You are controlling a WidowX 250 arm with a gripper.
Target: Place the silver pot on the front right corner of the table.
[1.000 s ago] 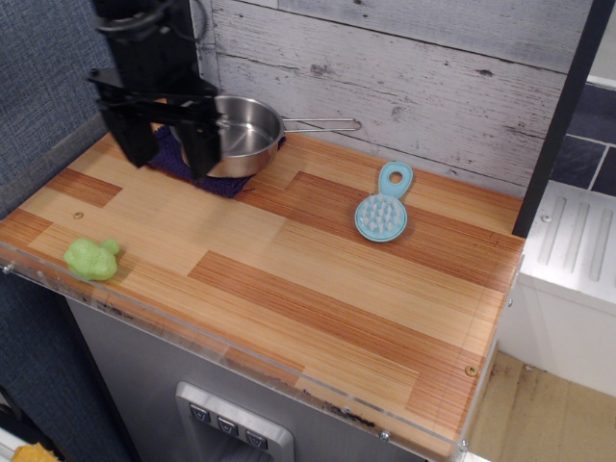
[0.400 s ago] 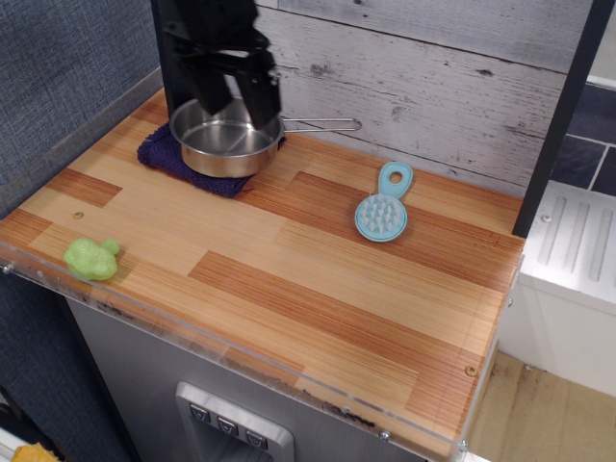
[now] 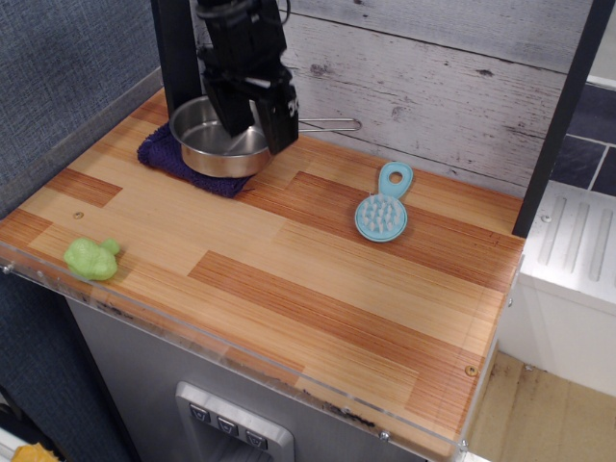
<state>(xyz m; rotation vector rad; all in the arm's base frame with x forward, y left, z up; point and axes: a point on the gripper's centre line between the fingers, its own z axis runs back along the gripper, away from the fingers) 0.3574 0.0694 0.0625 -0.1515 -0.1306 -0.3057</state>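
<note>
The silver pot (image 3: 218,137) sits on a purple cloth (image 3: 173,154) at the back left corner of the table (image 3: 289,260), well apart from the front right corner. The claw (image 3: 258,114) hangs over the pot's right rim, its jaws parted on either side of that rim and gripping nothing yet. A thin rim pinch could slip, and the long handle could tip the pot or drag the cloth. Counted: one green toy (image 3: 91,258), one cloth, one pot, one blue brush (image 3: 382,212).
</note>
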